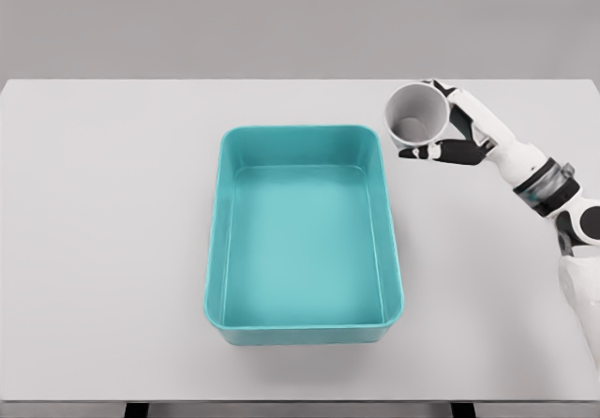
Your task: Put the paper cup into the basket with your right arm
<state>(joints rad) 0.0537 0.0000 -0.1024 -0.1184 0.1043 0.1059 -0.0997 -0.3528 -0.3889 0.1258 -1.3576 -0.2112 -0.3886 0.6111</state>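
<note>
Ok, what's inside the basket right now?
Nothing visible: the teal basket shows only its bare floor. The paper cup is outside it, held in the right hand beyond the basket's far right corner.

No text, label, brand, number or sign can be read anywhere in the head view. The paper cup [417, 116], at about two o'clock from the picture's centre, shows only a plain white wall and a grey inside (no print on the part that faces the camera). The teal basket [225, 240] at the centre carries no marking on its rim or walls. The white table [103, 249] bears none either, and the right hand [457, 135] and its arm, at three o'clock, show no lettering.
</note>
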